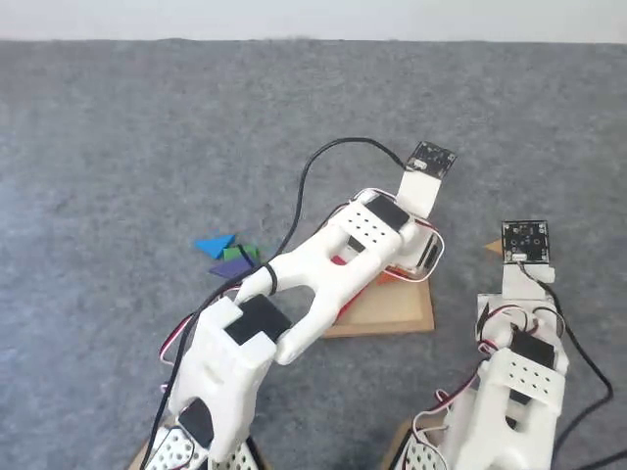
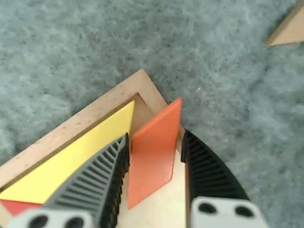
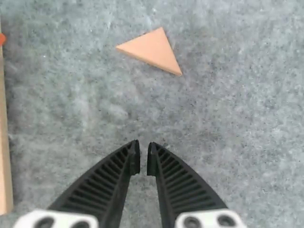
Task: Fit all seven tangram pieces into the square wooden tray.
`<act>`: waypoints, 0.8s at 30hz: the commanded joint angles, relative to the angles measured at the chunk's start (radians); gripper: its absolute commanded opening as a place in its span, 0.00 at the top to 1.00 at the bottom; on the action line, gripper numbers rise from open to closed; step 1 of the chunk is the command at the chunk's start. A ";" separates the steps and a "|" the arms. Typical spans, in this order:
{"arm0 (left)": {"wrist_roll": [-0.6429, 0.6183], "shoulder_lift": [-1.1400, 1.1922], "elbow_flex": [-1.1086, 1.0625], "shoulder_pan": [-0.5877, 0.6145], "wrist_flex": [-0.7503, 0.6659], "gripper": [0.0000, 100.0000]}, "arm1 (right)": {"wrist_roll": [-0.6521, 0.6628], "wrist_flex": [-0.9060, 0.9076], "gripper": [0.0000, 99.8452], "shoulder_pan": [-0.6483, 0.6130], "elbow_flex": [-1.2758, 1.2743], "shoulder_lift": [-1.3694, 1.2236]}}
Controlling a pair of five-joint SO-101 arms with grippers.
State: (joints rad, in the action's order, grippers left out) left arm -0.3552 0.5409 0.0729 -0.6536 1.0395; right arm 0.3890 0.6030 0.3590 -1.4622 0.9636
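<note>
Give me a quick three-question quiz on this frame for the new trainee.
1. True or false: the left gripper grips the orange piece at a corner of the tray.
2. The yellow piece lies: A) outside the tray, B) in the tray, C) in a gripper.
3. Fill in: the right gripper, near the tan triangle, is ___.

Key: 1 false; 2 B; 3 shut.

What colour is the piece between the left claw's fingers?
It's an orange piece, clearest in the left wrist view.
</note>
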 commanded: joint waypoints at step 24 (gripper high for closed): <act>0.310 -0.882 -0.549 0.443 0.057 0.83 | 0.009 0.012 0.96 -0.024 0.002 0.050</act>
State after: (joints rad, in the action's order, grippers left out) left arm -0.1542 -0.1174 -0.1649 -0.2348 1.2543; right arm 0.3920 0.6030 0.3268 -1.4745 0.9636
